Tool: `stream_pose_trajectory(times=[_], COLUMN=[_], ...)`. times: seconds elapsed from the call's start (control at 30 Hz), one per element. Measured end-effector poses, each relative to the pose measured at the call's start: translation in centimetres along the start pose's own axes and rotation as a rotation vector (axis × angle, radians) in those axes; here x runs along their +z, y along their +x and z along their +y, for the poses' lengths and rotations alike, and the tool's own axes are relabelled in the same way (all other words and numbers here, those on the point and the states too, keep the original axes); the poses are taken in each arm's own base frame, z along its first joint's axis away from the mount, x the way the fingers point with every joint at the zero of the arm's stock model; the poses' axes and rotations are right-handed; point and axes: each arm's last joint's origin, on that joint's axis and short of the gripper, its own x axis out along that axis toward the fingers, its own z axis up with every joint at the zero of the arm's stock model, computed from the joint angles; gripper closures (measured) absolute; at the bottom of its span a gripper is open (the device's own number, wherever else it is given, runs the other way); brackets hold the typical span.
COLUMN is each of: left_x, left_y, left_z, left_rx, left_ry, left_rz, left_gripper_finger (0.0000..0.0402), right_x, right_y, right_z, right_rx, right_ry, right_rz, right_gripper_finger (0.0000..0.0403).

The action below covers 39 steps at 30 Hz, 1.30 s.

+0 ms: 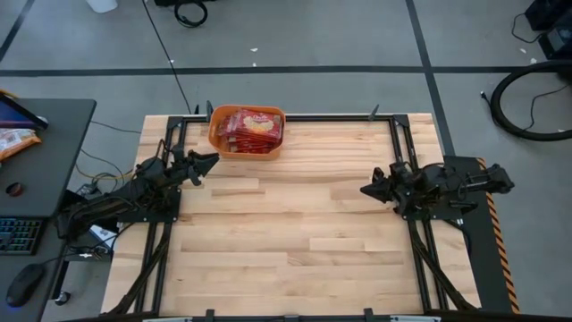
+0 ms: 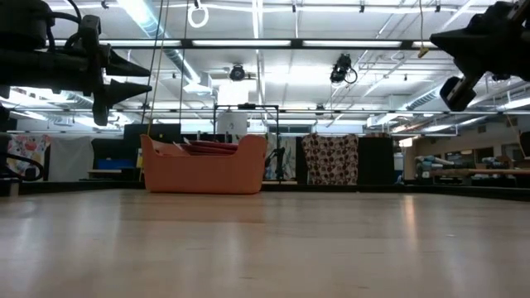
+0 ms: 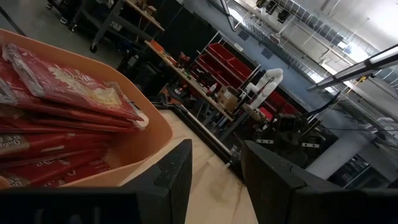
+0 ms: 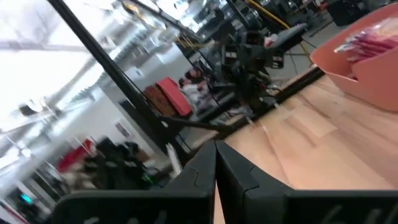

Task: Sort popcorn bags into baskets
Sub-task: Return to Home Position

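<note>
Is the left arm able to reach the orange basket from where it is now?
Probably yes. The left gripper, open, hangs close beside the orange basket, with nothing between them, and the popcorn bags inside lie uncovered.

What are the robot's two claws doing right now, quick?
Left gripper: open, holding nothing, near the orange tub.
Right gripper: shut, holding nothing.

The popcorn bags are red with cream-yellow centres and white lettering, the tub plain orange, the table pale blond wood in staggered planks, its frame black.
</note>
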Motion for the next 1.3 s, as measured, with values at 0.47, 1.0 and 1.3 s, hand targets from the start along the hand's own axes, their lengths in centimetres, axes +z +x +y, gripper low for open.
stream_pose_trajectory(times=[0.47, 1.0, 1.3], left_x=[-0.01, -0.02, -0.02], left_y=[0.00, 0.00, 0.00], left_z=[0.01, 0.01, 0.01], left_rx=[0.001, 0.001, 0.001], left_ry=[-0.001, -0.002, -0.002], left_rz=[0.000, 0.001, 0.001], left_gripper_finger=[0.0260, 0.0260, 0.0260], right_x=[-0.87, -0.87, -0.87], right_y=[0.19, 0.19, 0.19], right_z=[-0.65, -0.64, -0.64], right_rx=[-0.048, -0.048, -0.048], right_ry=[-0.451, -0.441, -0.441], right_rz=[0.106, 0.105, 0.105], right_gripper_finger=[0.0387, 0.0387, 0.0386])
